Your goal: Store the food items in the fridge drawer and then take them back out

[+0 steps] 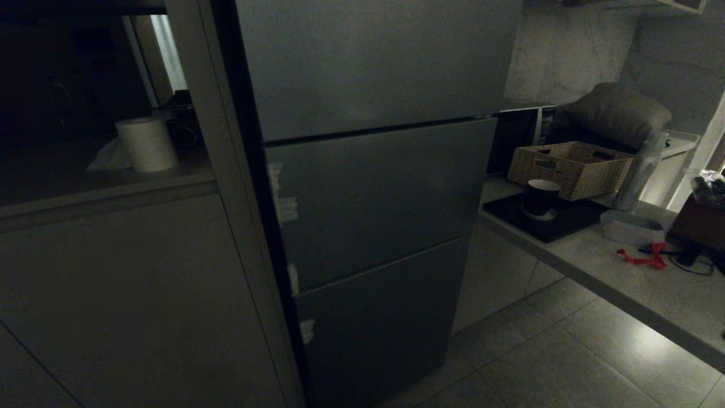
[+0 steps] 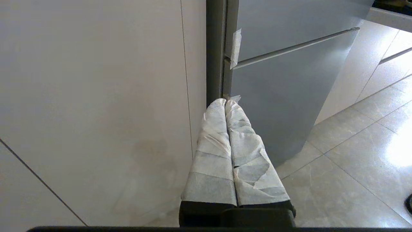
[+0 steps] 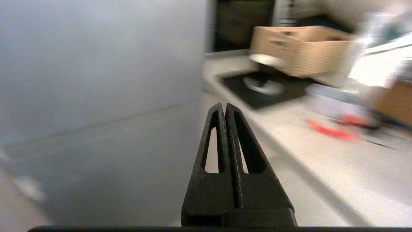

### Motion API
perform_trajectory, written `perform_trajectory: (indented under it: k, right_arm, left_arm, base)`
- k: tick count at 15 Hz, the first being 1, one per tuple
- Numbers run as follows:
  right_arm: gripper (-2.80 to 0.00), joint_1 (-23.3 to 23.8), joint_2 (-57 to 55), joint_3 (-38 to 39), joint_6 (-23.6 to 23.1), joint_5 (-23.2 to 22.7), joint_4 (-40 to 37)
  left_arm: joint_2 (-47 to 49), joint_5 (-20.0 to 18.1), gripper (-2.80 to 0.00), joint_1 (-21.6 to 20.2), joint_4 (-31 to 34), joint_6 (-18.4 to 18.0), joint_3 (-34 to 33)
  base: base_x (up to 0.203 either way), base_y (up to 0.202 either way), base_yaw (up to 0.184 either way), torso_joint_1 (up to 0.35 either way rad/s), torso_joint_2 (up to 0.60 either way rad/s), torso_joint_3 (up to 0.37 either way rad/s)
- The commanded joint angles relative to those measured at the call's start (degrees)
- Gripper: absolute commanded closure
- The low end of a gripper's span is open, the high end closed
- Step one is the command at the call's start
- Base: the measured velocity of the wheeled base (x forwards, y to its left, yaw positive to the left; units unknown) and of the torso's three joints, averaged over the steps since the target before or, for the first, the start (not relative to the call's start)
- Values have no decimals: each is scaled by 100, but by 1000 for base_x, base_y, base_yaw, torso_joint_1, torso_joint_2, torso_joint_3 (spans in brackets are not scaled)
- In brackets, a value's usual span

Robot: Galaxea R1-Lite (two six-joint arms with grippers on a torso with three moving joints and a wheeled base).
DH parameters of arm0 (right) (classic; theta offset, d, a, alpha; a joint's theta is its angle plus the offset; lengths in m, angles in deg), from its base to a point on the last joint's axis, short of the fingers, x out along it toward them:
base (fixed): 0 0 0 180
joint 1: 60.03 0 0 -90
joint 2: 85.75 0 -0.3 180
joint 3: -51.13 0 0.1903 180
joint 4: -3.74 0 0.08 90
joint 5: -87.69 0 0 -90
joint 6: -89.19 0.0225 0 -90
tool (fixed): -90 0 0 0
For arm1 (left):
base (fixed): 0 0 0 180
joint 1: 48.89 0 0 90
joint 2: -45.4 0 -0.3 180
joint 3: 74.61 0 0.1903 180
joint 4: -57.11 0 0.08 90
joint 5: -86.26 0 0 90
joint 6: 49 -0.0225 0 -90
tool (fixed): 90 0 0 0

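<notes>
Your left gripper (image 2: 226, 102) has its tape-wrapped jaws pressed together on nothing, pointing at the seam where the tall grey fridge (image 1: 374, 187) meets the pale cabinet panel (image 2: 96, 96) beside it. Your right gripper (image 3: 224, 106) also has its black slotted jaws closed and empty, hanging in front of the fridge's grey face with the desk (image 3: 322, 151) off to one side. Neither arm shows in the head view.

You won't find the red food items or the clear drawer in any view; the fridge's three flat fronts are all shut (scraps of pale tape (image 1: 283, 195) sit along their left edge).

The light stone desk runs along the right of the fridge. On it you can see a woven basket (image 1: 572, 167), a dark cup (image 1: 540, 198) on a black mat (image 1: 552, 218), and a thin red strap-like scrap (image 1: 643, 258) nearer the front edge. A paper roll (image 1: 147, 144) stands on the shelf left of the fridge. The floor is pale glossy tile (image 1: 566, 351).
</notes>
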Motion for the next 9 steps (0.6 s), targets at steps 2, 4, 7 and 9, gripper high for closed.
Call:
perform_trajectory:
  k: [2,4,7,9]
  right_arm:
    - [0,1517,3258,1132,-382,-1216,-1607]
    - [0,1925,4403,1364,-490,-1996,-2592]
    - [0,2279,4892,1585,-21,-2645,-3663]
    - [0,2317,4868,1618,182,-2707,-3741]
  left_arm:
    - [9,2,0,2,0,-5,-5]
    - [9,2,0,2,0,-5,2]
    - [9,2,0,2,0,-5,2]
    - [9,2,0,2,0,-5,2]
  base:
    - [0,0,0,0,0,0]
    - [0,0,0,0,0,0]
    - [0,0,0,0,0,0]
    - [0,0,0,0,0,0]
